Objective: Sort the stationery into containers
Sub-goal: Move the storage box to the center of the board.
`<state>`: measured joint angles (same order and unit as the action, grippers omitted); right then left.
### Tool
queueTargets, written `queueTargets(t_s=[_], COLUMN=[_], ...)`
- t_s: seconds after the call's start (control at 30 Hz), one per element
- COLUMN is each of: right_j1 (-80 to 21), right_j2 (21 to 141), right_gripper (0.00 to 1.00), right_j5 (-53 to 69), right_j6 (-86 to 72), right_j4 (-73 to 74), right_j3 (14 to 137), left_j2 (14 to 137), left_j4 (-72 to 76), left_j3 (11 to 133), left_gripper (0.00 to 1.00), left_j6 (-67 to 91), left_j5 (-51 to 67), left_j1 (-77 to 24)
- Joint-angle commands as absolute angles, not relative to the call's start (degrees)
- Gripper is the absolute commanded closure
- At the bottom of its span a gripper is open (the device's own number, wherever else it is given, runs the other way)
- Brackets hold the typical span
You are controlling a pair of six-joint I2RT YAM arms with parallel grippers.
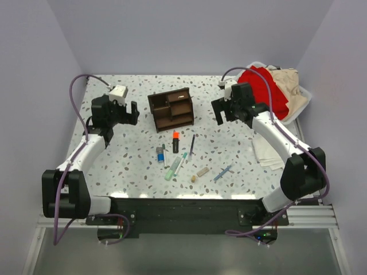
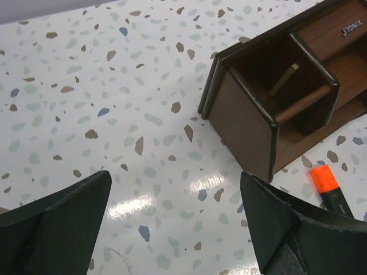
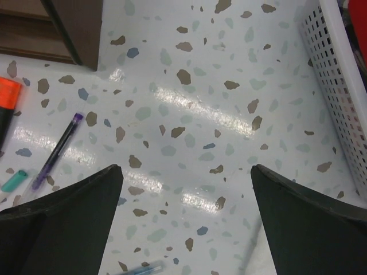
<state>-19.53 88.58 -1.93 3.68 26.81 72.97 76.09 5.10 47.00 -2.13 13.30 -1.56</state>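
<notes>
Both my grippers are spread wide and hold nothing. My left gripper (image 1: 134, 113) hangs over bare table (image 1: 114, 166) just off the left side of the organiser (image 1: 171, 109). My right gripper (image 1: 218, 112) hangs off the organiser's other side, so the two face each other across it. I judge that sorting has not begun, as all the stationery I can see lies loose, back toward my bases from both grippers and in the gap between them. The orange-capped marker (image 1: 175, 141) is closest to the organiser, just off its near side. Its cap points at the box and its long axis runs from there toward my bases. It looks about equally far from either gripper. The dark pen (image 1: 192, 144) lies just beside it on my right gripper's side, nearly parallel with a slight slant. From my right wrist it sits outside my left finger (image 3: 63, 229), not between the two, so I would have to draw back and shift inward, then close across its length. I take my right arm to be the better placed for that pen. The stubby cylinder (image 1: 160, 153), the green-and-white marker (image 1: 172, 168) and the teal-tipped pen (image 1: 181, 163) lie farther back, nearer my left gripper. The tan erasers (image 1: 202, 171) and the light blue pen (image 1: 222, 173) lie farthest back, on my right arm's side.
</notes>
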Motion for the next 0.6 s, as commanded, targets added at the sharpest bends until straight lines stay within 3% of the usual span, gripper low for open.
queueTargets(t_s=[0.0, 0.1, 0.2, 0.23, 0.33, 0.47, 0.57], right_j1=[-19.0, -18.9, -19.0, -19.3, -19.8, -21.5, -22.3], right_j2=[92.7, 95.9, 100.4, 101.9, 106.9, 110.2, 112.8], right_gripper=[0.01, 0.01, 0.02, 0.01, 0.01, 0.03, 0.09], right_j5=[4.5, 17.1, 22.6, 23.1, 23.7, 22.6, 22.0], right_j6=[6.9, 11.5, 9.9, 9.4, 7.2, 7.1, 5.6], right_j4=[29.0, 29.3, 26.3, 26.5, 26.2, 24.4, 23.8], right_j3=[80.2, 83.8, 86.6, 90.1, 94.8, 97.8, 99.6], left_j2=[79.2, 82.0, 84.3, 85.0, 86.5, 89.0, 91.0], left_j4=[1.1, 0.1, 0.7, 1.0, 1.8, 3.5, 4.7], left_j3=[55.9, 59.6, 62.0, 62.3, 62.6, 63.4, 64.8], left_gripper=[0.00, 0.03, 0.15, 0.24, 0.34, 0.36, 0.44], left_j6=[-7.7, -8.9, -8.9, -9.1, -8.7, -6.0, -4.3], left_j5=[17.6, 19.7, 20.4, 20.5, 20.8, 20.3, 18.4], left_j1=[-3.8, -5.9, -8.0, -8.3, -8.9, -9.6, -9.9])
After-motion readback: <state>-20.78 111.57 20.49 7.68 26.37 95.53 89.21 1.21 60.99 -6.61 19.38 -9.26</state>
